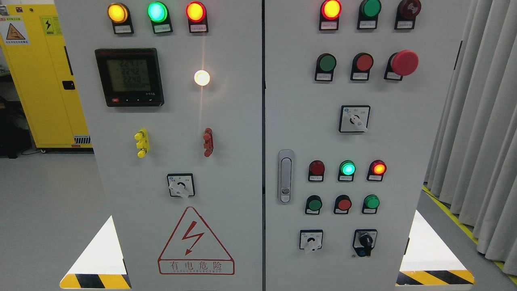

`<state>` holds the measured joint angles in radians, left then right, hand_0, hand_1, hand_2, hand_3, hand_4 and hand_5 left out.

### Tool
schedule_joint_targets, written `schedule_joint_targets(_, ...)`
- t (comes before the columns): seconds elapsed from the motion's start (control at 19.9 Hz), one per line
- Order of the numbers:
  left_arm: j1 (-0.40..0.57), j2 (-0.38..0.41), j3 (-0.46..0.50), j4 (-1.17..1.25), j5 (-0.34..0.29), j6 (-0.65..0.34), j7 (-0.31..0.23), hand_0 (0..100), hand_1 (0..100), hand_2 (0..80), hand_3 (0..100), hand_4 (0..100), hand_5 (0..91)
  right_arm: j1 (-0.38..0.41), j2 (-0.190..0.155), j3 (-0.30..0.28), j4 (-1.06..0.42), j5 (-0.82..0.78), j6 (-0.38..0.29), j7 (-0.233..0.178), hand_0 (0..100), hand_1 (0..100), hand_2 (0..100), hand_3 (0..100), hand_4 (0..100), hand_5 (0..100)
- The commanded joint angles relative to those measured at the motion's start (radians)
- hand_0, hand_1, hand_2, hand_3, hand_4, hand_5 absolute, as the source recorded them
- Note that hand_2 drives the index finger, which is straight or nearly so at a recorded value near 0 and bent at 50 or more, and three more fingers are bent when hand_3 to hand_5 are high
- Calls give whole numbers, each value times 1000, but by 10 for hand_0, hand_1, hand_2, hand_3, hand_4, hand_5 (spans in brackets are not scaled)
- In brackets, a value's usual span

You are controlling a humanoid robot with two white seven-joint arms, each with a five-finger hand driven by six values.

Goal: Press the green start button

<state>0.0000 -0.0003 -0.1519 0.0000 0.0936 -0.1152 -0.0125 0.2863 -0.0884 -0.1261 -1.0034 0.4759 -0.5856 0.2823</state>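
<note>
A: What is filling the view?

B: A grey cabinet [242, 169] with two doors is taking up nearly everything. A yellow cabinet [40, 81] is standing behind it at the left, and grey curtains [476, 121] are hanging at the right.

A: What is sitting on the left door?

B: A meter [129, 76] is showing green digits, with a red warning triangle [196, 242] low down. Three lamps are glowing along the top: yellow [117, 13], green [157, 11], red [195, 11]. A white lamp [202, 78] is shining beside the meter.

A: And the right door?

B: A big red mushroom button [404, 62] is sticking out at the upper right. A handle [286, 176] is sitting by the door's left edge.

A: Where is the green start button?

B: Several green buttons are showing, and I cannot tell which one is start; the labels are too small to read. One [326, 63] is sitting left of a red button [364, 62] in the upper row. Two more are lying in the lower row, one [314, 204] at the left and one [371, 201] at the right, with a red one [343, 204] between them. A green lamp [347, 168] is glowing just above that row.

A: What are the hands doing?

B: Neither hand is showing in the view, so I cannot tell how the fingers are standing.
</note>
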Motion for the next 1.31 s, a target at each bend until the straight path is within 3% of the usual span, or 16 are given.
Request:
schedule_joint_targets(0.0, -23, 2, 0, -25, 0, 0, 0, 120, 556, 0, 0, 0, 0, 62, -16, 16, -470, 143, -49, -35, 172, 484, 0, 410, 477, 458)
schedule_joint_targets(0.2, -21, -26, 0, -26, 0, 0, 0, 120, 556, 0, 0, 0, 0, 47, -20, 14, -612, 269, -59, -34, 205, 524, 0, 486, 545, 526)
schedule_joint_targets(0.5, -21, -58, 0, -25, 0, 0, 0, 120, 556, 0, 0, 0, 0, -24, -16, 16, -698, 391, -82, -34, 232, 564, 0, 538, 595, 547)
schedule_joint_targets(0.6, -21, -69, 0, -26, 0, 0, 0, 120, 556, 0, 0, 0, 0, -44, -14, 19, -747, 408, -83, -34, 233, 575, 0, 558, 634, 603)
schedule_joint_targets(0.7, -21, -78, 0, -26, 0, 0, 0, 120, 556, 0, 0, 0, 0, -88, -14, 19, -777, 437, -83, -35, 225, 593, 0, 616, 693, 678)
schedule_joint_targets(0.9, -21, -96, 0, -28, 0, 0, 0, 120, 556, 0, 0, 0, 0, -193, -14, 17, -808, 527, -82, -43, 229, 623, 0, 665, 748, 735)
schedule_joint_targets(1.16, -21, -104, -3, -28, -2, 0, 0, 120, 556, 0, 0, 0, 0, -260, -11, 7, -891, 566, -60, -43, 250, 638, 0, 683, 760, 757)
schedule_joint_targets(1.26, -21, -106, -3, -28, -2, 0, 0, 120, 556, 0, 0, 0, 0, -282, -13, -7, -935, 566, -27, -43, 268, 644, 1, 708, 811, 759)
